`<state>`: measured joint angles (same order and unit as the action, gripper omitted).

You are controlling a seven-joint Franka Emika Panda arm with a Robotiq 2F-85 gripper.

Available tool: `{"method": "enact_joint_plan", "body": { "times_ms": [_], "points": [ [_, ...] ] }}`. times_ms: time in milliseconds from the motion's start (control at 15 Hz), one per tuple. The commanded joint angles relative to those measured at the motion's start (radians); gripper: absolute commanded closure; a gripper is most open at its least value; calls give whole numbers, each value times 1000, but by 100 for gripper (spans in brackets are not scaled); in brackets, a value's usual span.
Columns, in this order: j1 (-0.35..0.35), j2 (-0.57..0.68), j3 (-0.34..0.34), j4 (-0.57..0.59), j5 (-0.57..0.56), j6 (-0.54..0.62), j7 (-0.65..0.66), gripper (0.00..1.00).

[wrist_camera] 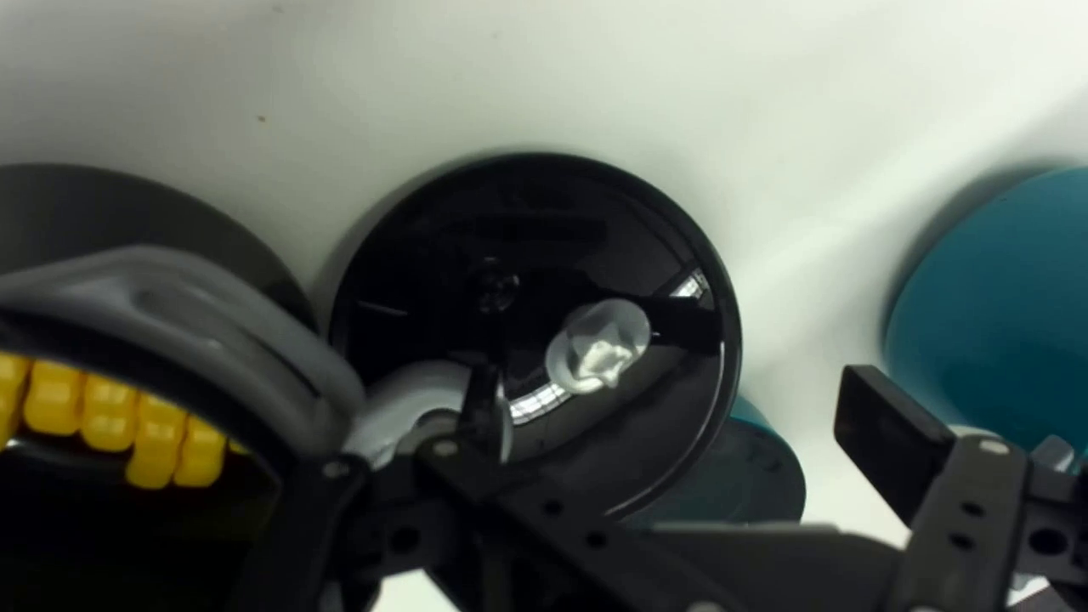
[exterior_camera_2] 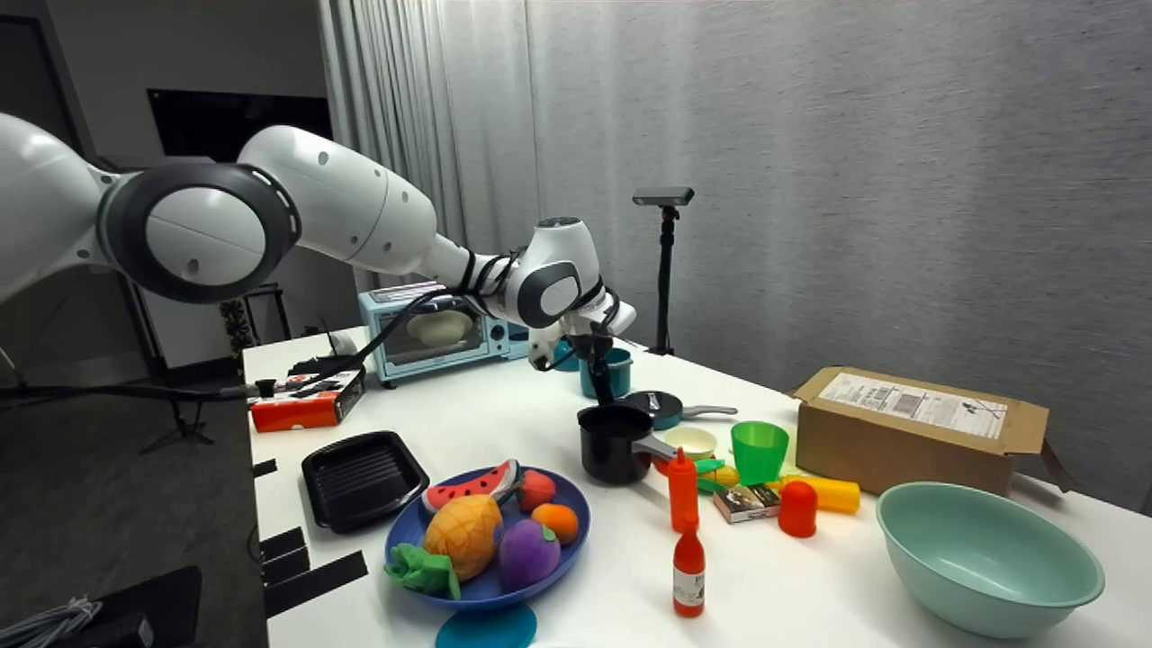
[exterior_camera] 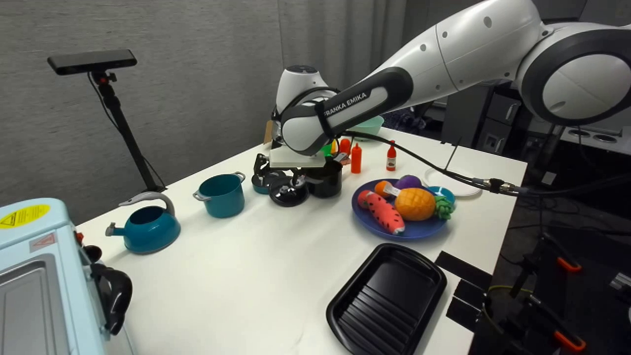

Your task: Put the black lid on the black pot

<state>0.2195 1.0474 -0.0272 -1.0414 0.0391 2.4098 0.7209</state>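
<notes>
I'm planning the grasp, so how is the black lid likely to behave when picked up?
The black lid looks glossy, so its surface may be slippery. Its even round outline suggests a stiff piece that should hardly flex. Pinched by its small grey knob, it might swivel or tip.

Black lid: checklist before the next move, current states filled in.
1. Tool open: ok; jaws stand apart.
2. Black pot uncovered: ok; the black lid is beside it.
3. Pot empty: not ok; yellow corn shows inside and might hinder seating.
4. Knob centred for grasping: cannot tell; the wrist view shows it nearer the pot-side jaw, depth unclear.
5. Lid clear of teal pan: cannot tell; they overlap in the wrist view.
</notes>
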Motion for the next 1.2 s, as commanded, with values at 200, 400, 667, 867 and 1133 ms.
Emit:
{"method": "enact_joint_plan", "body": {
  "times_ms": [200,400,667,867,1133],
  "points": [
    [-3,87,-1,154,9,-64,-26,0],
    [-6,100,5,186,11,-148,-29,0],
    [-2,112,-10,226,-5,-181,-26,34],
    [1,117,-16,246,-18,-182,-39,58],
    [-3,122,-12,263,-15,-193,-60,88]
  ]
}}
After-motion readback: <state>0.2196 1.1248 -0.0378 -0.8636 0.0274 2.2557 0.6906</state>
